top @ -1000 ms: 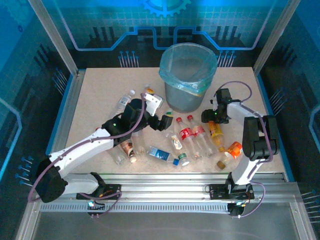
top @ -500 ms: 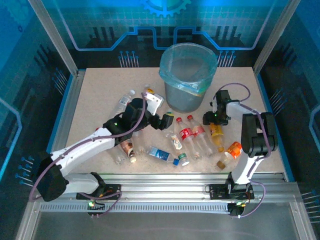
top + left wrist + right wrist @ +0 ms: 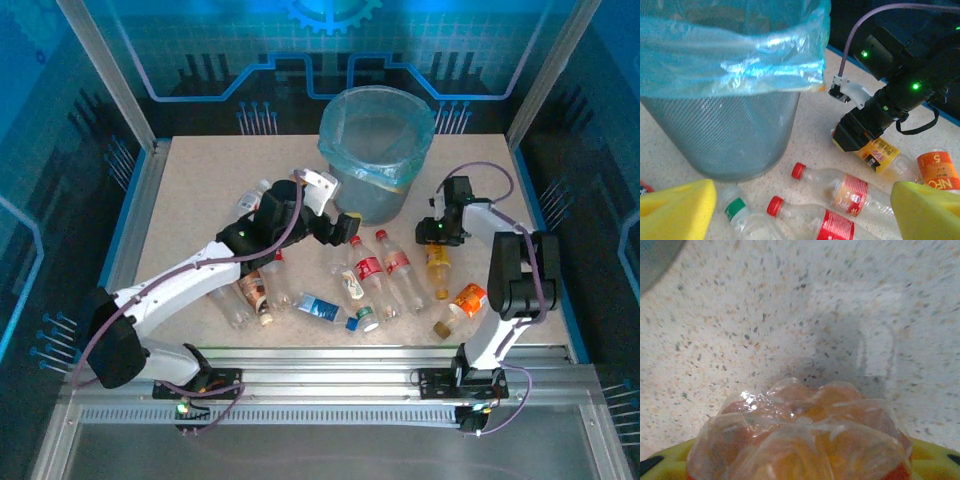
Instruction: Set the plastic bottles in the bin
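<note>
Yellow-labelled bottle point(image 3: 436, 262) lying on the table point(image 3: 200, 190), right of centre in the overhead view, below and to the right of the bin point(image 3: 377, 190). Remaining plastic bottles point(image 3: 375, 265) scattered across the middle of the frame; none can be made out inside the bin from here.

Step judged to be the pick of the yellow-labelled bottle. Right gripper point(image 3: 438, 238) is set down over its upper end. In the right wrist view the bottle's lobed base point(image 3: 800, 435) is seen low in the frame, with yellow pads point(image 3: 670, 452) showing at either side of it. Jaws partly apart around the bottle; whether the pads are pressed onto it cannot be told.

Next move is judged to call for a firm clamp, a lift clear of the neighbouring orange-labelled bottle point(image 3: 467, 298), then a carry up and left over the bin's rim before release.

Left gripper point(image 3: 348, 230) is held just beside the bin's lower left. In the left wrist view its pads point(image 3: 675, 210) are seen wide apart at the bottom corners, with nothing gripped; red-capped bottles lie on the table beneath.
</note>
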`<state>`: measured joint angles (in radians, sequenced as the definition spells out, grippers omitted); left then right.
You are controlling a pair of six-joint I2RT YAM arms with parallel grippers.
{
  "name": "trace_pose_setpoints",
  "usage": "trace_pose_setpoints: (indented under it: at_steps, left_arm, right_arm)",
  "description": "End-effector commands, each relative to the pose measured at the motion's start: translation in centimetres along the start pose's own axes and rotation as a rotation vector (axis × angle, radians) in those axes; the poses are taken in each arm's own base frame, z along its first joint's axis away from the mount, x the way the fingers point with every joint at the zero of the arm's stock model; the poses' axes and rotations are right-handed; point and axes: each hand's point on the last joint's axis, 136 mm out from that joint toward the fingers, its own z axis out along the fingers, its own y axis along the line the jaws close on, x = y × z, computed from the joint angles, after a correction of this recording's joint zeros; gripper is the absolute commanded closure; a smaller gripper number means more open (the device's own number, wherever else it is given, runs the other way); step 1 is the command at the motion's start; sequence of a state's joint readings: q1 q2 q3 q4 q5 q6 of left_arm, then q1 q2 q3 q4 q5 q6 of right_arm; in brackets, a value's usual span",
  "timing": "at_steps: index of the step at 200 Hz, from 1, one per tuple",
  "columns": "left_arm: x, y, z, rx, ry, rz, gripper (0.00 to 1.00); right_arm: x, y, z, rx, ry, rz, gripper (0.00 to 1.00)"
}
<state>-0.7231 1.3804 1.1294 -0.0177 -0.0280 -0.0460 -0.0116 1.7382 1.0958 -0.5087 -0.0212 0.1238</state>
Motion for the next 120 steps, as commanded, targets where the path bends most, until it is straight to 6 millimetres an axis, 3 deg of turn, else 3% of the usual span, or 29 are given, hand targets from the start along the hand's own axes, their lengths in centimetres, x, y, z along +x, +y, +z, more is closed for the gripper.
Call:
trace_pose_setpoints:
  at_steps: [1, 68, 120]
  left_arm:
    - [-1.9, -1.0, 0.1, 0.042, -0.050, 0.013, 0.09]
    - [-2.9, -1.4, -0.3, 0.057, -0.049, -0.016, 0.09]
    - [-6.7, -3.0, -1.3, 0.126, -0.130, -0.009, 0.08]
  right_arm:
    - [-1.7, 0.5, -3.1, -0.042, -0.088, 0.014, 0.52]
    - [-4.6, 0.0, -9.6, -0.036, -0.259, 0.048, 0.53]
    - [-7.1, 2.1, -18.8, -0.055, -0.484, 0.026, 0.53]
